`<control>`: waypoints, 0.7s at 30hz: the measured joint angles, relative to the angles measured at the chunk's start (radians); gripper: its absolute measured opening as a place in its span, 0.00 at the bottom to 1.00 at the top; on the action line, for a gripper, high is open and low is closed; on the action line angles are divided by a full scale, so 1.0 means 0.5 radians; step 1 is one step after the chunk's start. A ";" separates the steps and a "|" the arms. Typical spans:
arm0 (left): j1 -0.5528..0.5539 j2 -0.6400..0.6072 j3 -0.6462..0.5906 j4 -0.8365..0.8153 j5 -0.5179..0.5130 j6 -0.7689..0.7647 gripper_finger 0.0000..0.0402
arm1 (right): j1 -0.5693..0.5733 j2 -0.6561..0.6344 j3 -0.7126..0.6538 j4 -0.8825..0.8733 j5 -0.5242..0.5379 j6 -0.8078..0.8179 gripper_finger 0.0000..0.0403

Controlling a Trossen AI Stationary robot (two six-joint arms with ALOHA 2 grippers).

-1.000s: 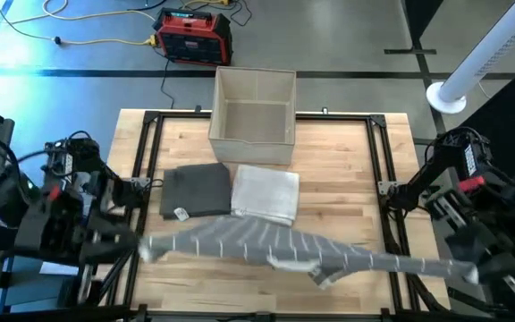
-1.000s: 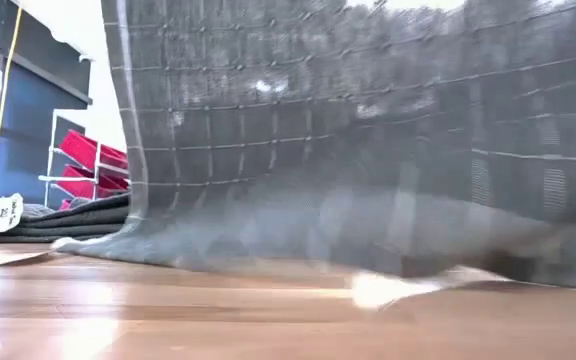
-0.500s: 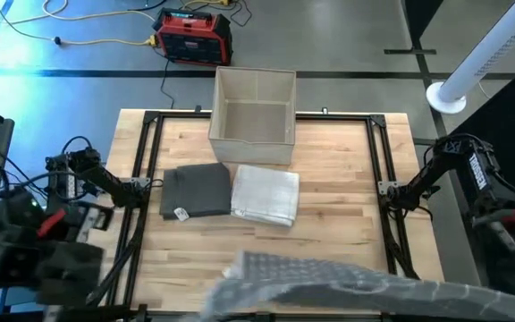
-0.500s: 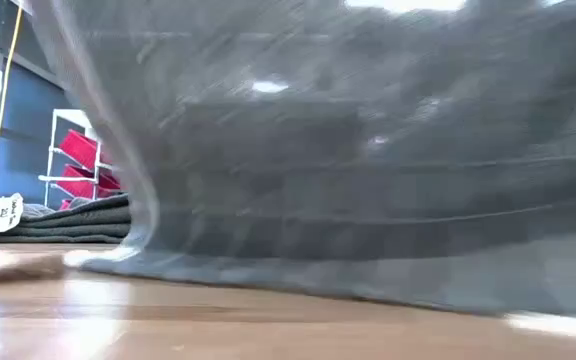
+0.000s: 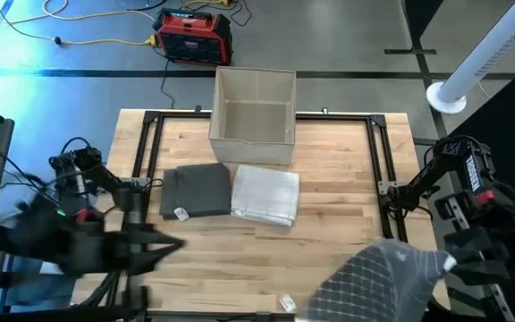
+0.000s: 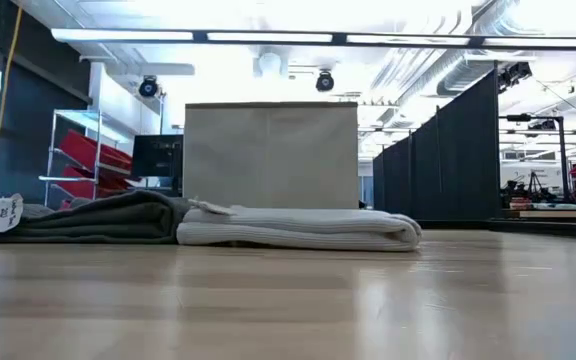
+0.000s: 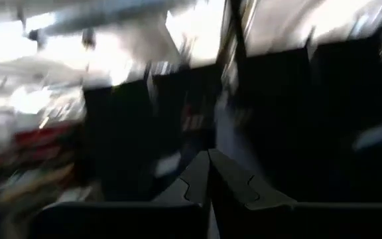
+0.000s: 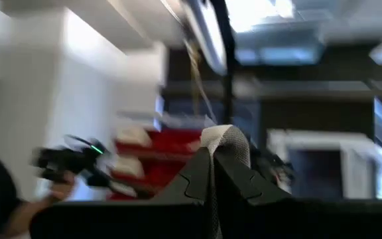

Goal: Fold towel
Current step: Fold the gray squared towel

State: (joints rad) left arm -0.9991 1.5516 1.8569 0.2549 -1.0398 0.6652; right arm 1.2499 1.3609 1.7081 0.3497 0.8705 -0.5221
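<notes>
Right gripper sat off the table's front right corner, fingers clamped on a corner of the grey checked towel, which hung bunched over that front right edge. Left gripper was over the table's left side, fingers pressed together, holding nothing. On the table lay a folded dark towel touching a folded white towel, with a beige box behind them.

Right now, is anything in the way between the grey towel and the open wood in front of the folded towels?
Nothing visible. The grey towel hangs from the right pincer at the table's front right corner; the folded towels lie farther back.
</notes>
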 joint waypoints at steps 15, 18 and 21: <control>0.855 0.162 -0.289 -1.109 1.265 -1.374 0.06 | 0.000 -0.002 0.000 -0.033 0.213 0.082 0.00; 1.013 0.243 -0.398 -1.040 1.569 -1.486 0.09 | -0.002 -0.002 0.000 -0.077 0.213 0.144 0.00; 1.171 0.324 -0.508 -0.972 1.873 -1.598 0.12 | -0.026 -0.002 0.000 -0.159 0.213 0.244 0.00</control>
State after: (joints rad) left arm -0.4135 1.7137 1.6029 -0.2308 -0.1036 -0.1335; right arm 1.2368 1.3598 1.7081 0.2700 0.9771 -0.4003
